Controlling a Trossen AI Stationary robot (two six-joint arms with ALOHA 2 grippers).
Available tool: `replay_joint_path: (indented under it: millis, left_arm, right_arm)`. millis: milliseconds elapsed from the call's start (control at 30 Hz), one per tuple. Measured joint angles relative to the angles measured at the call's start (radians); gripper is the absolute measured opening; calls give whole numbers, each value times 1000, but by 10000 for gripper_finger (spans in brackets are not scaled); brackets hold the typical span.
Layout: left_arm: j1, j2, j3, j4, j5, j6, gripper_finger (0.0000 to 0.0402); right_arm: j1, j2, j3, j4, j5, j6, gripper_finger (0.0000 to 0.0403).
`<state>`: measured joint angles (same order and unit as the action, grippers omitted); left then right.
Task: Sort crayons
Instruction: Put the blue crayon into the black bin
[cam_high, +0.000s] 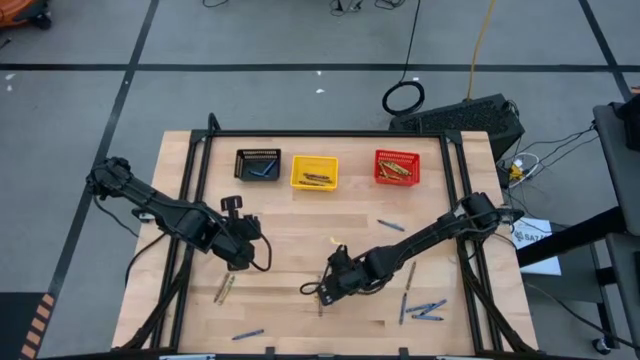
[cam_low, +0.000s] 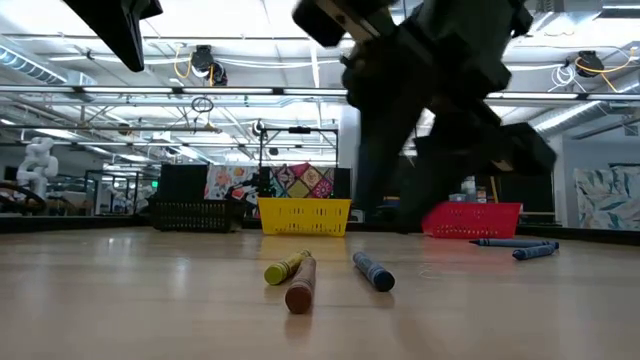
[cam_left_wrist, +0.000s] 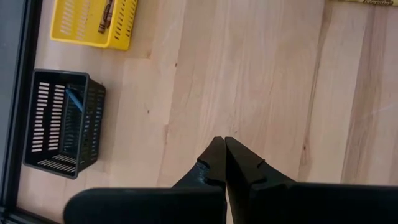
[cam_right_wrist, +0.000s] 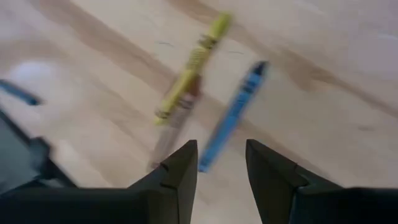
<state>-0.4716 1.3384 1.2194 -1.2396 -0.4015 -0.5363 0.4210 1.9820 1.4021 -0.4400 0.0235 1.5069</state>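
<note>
Three crayons lie together on the wood table just ahead of my right gripper (cam_right_wrist: 221, 149): a yellow one (cam_right_wrist: 194, 65), a brown one (cam_right_wrist: 173, 127) and a blue one (cam_right_wrist: 233, 115). In the low view, the yellow (cam_low: 285, 268), brown (cam_low: 300, 286) and blue (cam_low: 373, 272) crayons lie flat. My right gripper (cam_high: 325, 290) is open, slanting down, with the blue crayon's near end just in front of the gap between its fingers. My left gripper (cam_left_wrist: 222, 142) is shut on nothing, held above bare table at the left (cam_high: 240, 255).
Black (cam_high: 258, 163), yellow (cam_high: 314, 172) and red (cam_high: 397, 168) mesh baskets stand in a row at the far side, each with crayons in it. Loose crayons lie about the table: an olive one (cam_high: 225, 290), blue ones (cam_high: 248, 334) (cam_high: 390, 225) and a cluster at the near right (cam_high: 425, 310).
</note>
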Motion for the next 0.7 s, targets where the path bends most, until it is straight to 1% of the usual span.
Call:
replay_joint_path:
  millis: [233, 700]
  left_arm:
    - [0, 0, 0, 2, 0, 0, 0]
    - [0, 0, 0, -1, 0, 0, 0]
  right_arm:
    - [0, 3, 3, -9, 57, 40, 121]
    - [0, 58, 2, 23, 55, 93, 121]
